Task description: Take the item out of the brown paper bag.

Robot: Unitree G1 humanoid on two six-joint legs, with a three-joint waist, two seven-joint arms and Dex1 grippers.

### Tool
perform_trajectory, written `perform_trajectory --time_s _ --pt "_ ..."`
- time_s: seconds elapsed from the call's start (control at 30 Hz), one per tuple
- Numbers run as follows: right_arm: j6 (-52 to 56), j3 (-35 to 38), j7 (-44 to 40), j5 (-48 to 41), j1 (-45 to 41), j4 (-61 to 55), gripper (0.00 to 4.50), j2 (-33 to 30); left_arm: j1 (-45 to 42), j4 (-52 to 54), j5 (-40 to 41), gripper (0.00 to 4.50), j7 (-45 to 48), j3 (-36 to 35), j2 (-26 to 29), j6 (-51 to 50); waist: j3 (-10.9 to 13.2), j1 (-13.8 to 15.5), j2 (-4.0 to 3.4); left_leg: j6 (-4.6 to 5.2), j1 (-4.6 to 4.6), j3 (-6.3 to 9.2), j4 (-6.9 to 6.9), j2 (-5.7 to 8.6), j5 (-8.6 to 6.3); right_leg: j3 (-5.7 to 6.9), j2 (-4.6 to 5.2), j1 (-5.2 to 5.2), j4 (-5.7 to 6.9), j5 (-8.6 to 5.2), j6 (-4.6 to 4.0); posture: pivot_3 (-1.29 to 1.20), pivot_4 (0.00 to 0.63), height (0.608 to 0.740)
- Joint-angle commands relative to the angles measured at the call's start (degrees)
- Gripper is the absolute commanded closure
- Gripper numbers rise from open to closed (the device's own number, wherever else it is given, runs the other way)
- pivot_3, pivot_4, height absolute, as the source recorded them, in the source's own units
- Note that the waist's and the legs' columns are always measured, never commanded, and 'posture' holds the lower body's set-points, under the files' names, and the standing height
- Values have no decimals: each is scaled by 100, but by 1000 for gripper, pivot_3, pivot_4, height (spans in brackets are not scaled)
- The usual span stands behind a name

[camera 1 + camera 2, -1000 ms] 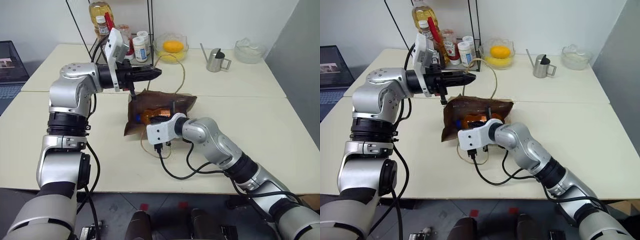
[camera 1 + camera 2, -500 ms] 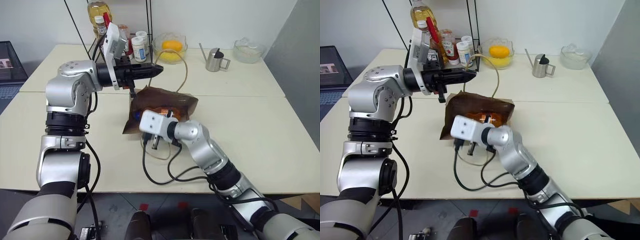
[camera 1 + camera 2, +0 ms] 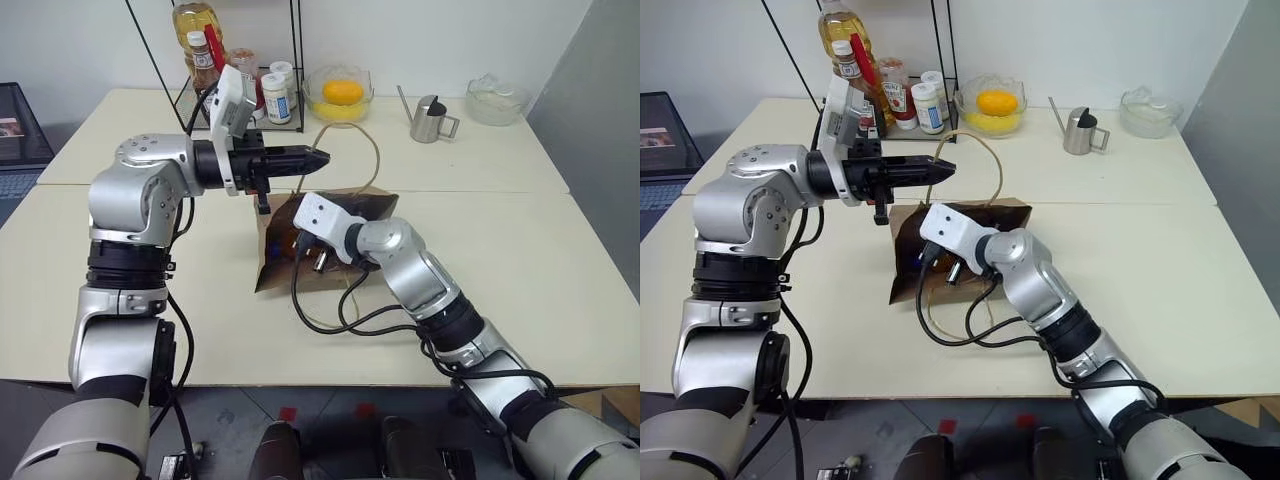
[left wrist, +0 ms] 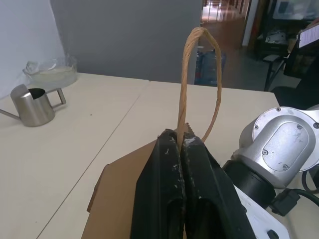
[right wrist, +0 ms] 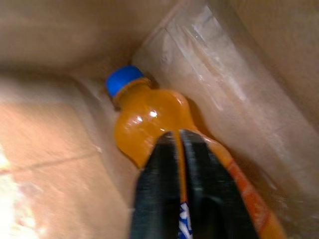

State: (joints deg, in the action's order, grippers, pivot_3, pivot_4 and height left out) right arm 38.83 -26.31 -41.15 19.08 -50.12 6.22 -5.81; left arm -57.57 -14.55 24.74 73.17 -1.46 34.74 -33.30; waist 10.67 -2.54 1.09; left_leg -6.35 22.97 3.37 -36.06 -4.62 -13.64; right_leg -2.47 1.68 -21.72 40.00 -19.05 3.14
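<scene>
The left gripper (image 4: 182, 144) is being kept pressed together on 1 tan loop handle (image 4: 199, 79) of the brown paper bag (image 3: 345, 215), so that the bag's mouth is being held up off the table (image 3: 560, 290). The right gripper (image 5: 178, 137) is being pushed into that mouth, and its 2 black fingers are standing only a sliver apart, with nothing pinched between them. In the right wrist view the item (image 5: 149, 124), a small clear bottle of orange liquid, is lying on its side along the bag's inner fold, its blue cap (image 5: 122, 80) pointing away toward 11 o'clock and its body running back under the fingertips toward 5 o'clock. From the head views the bag is lying just past 12 o'clock of the robot on the near part of the table, with the wire rack of bottles (image 3: 890, 90), the bowl of yellow fruit (image 3: 998, 105) and the steel watering can (image 3: 1080, 132) well beyond it, between 11 and 1 o'clock. The step in hand is judged to be the reach inside the bag, with the grasp not yet made. For the next move the jaws would need to be spread wider than the bottle's body, lowered astride it, and closed before anything is drawn out, while the handle is being held taut so the opening is not collapsing.
</scene>
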Motion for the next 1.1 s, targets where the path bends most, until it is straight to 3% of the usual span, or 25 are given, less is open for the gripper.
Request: perform_trajectory --time_s 0.03,0.23,1.1 --pt "-456 -238 -2 122 -128 -296 2916 -191 -115 95 58 4500 -13 -77 115 90 0 0 0 0 0 0 0 0 0 0 0 0 0 0 0 0 150 740" --pt "-782 -580 -92 244 -99 -525 757 -486 -157 35 48 4500 -31 -74 145 103 0 -12 0 0 1 0 0 0 0 0 -1 -2 0 0 0 0 150 740" --pt "-1726 -1505 13 1586 -722 1089 757 -262 -226 -42 18 4500 -29 -16 97 155 0 -27 0 -1 1 0 0 0 0 0 0 -3 0 0 0 0 150 740"
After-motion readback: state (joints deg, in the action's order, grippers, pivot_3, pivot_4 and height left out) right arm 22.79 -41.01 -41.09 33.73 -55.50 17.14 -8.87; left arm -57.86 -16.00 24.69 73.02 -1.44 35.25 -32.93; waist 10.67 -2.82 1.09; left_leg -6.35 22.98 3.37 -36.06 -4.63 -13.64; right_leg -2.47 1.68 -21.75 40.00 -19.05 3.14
